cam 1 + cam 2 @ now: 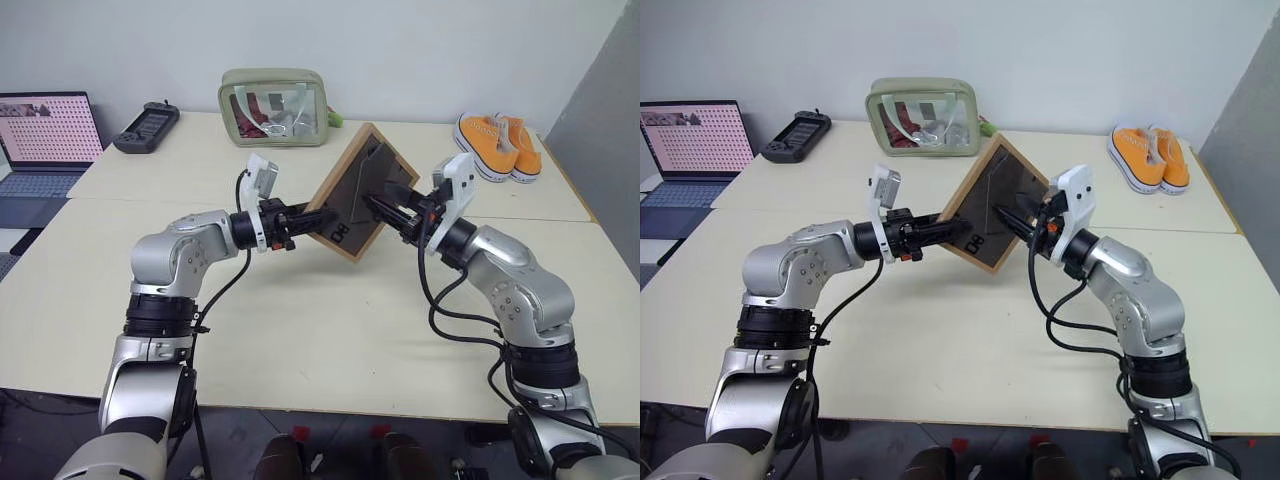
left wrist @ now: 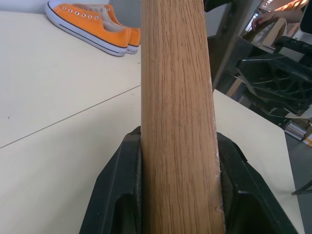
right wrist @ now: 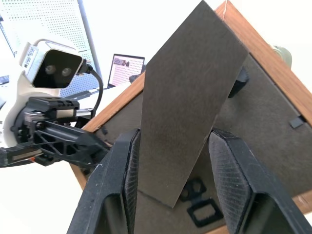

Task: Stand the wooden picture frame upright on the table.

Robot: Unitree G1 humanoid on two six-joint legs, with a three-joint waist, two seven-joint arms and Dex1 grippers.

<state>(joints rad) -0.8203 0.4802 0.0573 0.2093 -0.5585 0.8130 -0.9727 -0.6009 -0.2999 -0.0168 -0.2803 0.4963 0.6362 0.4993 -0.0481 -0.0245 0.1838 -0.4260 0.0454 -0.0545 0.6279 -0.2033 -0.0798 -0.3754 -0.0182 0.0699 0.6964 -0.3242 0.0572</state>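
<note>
Left tool [image 1: 300,222] clamps the grainy light-wood picture frame [image 1: 352,193]; right tool [image 3: 170,165], part-open, straddles its stand.

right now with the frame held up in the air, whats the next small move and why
Probably close the right end effector on the fold-out stand and swing it further out. The left end effector clamps the wooden picture frame by its edge, tilted above the table, and the stand flap sits between the right fingers, not yet pinched.

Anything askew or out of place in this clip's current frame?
Yes: the wooden picture frame is off the table, tilted on a corner, back panel facing the robot. The left gripper clamps its edge; the fold-out stand sits between the right gripper jaws.
</note>
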